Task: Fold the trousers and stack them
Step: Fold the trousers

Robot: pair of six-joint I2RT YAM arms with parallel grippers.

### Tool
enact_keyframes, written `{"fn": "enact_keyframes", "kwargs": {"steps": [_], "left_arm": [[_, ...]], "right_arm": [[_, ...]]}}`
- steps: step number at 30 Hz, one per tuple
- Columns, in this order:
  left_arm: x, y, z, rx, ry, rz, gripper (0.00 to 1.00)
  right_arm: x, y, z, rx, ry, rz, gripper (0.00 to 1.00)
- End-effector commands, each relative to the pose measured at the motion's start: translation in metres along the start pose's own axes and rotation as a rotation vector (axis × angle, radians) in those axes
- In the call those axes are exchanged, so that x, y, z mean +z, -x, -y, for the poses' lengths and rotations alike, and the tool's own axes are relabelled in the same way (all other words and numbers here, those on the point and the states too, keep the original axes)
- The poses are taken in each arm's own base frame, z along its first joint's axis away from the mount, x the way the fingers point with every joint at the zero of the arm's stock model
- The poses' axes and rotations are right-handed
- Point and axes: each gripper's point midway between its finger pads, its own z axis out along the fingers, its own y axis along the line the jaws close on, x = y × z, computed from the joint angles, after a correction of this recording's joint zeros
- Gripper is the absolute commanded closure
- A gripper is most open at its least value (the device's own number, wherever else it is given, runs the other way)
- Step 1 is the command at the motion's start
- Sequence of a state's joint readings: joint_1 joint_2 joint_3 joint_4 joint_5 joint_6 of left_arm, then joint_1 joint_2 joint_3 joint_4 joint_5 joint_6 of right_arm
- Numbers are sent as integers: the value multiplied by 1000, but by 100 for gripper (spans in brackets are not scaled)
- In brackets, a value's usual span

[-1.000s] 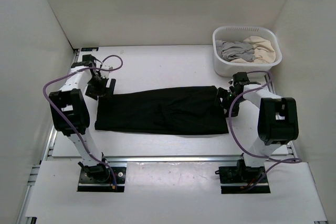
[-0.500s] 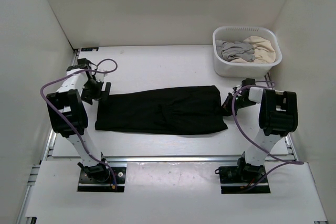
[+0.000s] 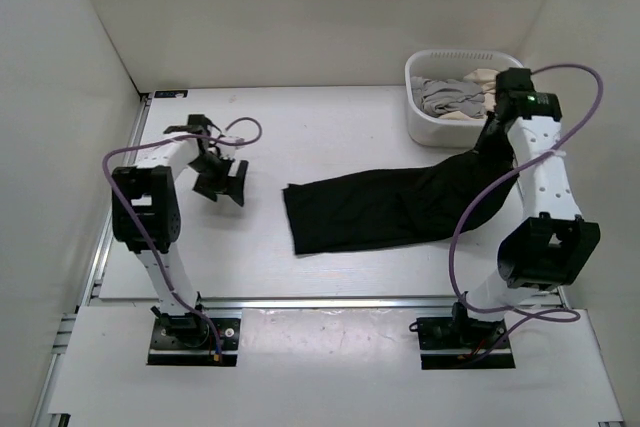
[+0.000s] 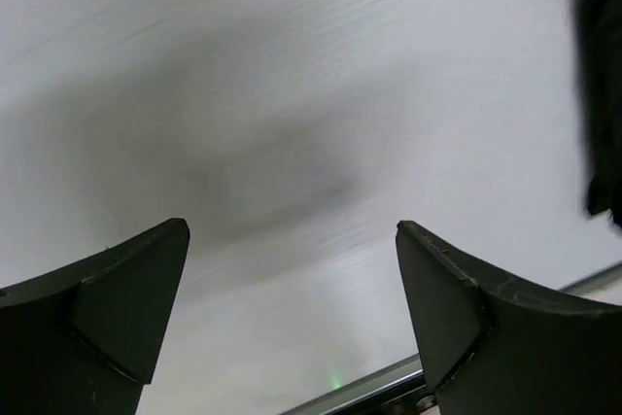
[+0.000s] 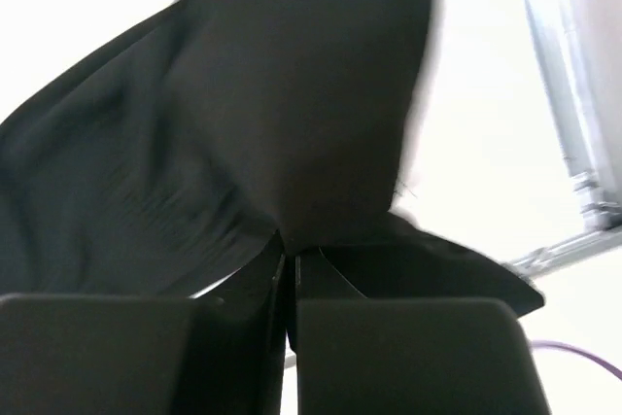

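The right gripper (image 5: pixel 290 258), jaws pinched shut on one end of the black trousers (image 3: pixel 370 212), holds it raised beside the laundry basket (image 3: pixel 418 125). The rest trails left across the tabletop (image 3: pixel 300 127). The left gripper (image 4: pixel 292 228) hangs wide-jawed, left of them. Probably best to carry the raised end leftward slowly so the edges meet squarely.
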State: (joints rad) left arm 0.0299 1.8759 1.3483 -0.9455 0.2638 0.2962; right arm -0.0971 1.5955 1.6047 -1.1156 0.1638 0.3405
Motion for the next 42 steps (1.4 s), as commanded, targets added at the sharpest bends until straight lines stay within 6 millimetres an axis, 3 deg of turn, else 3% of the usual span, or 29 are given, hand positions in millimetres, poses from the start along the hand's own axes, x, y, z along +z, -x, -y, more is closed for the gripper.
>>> {"fn": "enact_keyframes", "kwargs": {"steps": [1,2,3,7,9,10,11,13,16,17,19,23,26,29,30,32,33,36,37,39,40,41,42], "left_arm": [[18,21,60,75,-203,29,0],[22,26,85,121,-260,26,0],[33,22,94,131,-285,-7,0],[67,19,116,196,-307,-59,0],[74,23,125,200,-355,-67,0],[84,21,126,189,-372,-88,0],[87,23,127,186,-388,-88,0],[92,30,136,190,-435,-84,0],[104,27,144,198,-452,-113,10],[106,25,146,192,-470,-118,18],[109,21,153,214,-486,-130,24],[117,24,152,224,-464,-144,19],[116,33,148,237,-429,-131,11],[115,35,142,242,-391,-135,10],[111,39,137,238,-376,-121,9],[106,41,119,204,-329,-115,9],[100,45,111,182,-308,-101,9],[85,59,73,122,-220,-54,7],[74,67,67,120,-200,-22,7],[58,81,56,150,-144,23,6],[43,92,54,180,-112,66,5],[34,101,55,221,-82,92,3],[25,109,57,301,-20,110,0]], "right_arm": [[-34,-38,6,-191,-239,-119,100],[-45,-40,-21,-244,-246,-70,100],[-44,-51,-33,-293,-258,-85,100],[-49,-93,-118,-380,-143,-70,100],[-43,-122,-163,-481,-112,-83,100],[-51,-132,-188,-520,-65,-57,100],[-38,-142,-199,-539,-87,-78,100],[-35,-166,-222,-570,-53,-116,100],[-26,-178,-252,-575,-10,-61,100],[-21,-179,-256,-570,1,-53,100],[-10,-188,-258,-572,7,-77,100],[14,-195,-262,-635,-22,-101,100],[19,-204,-284,-688,59,-146,100],[19,-218,-304,-793,149,-175,81],[14,-223,-318,-821,212,-161,69],[5,-243,-333,-929,325,-194,55],[1,-252,-337,-971,344,-184,41],[-16,-260,-340,-1118,399,-133,26],[-34,-265,-345,-1162,443,-82,19],[-48,-262,-346,-1189,468,-8,12],[-76,-249,-355,-1151,551,75,10],[-88,-238,-356,-1117,565,133,8],[-85,-228,-347,-1057,562,136,8]]}}
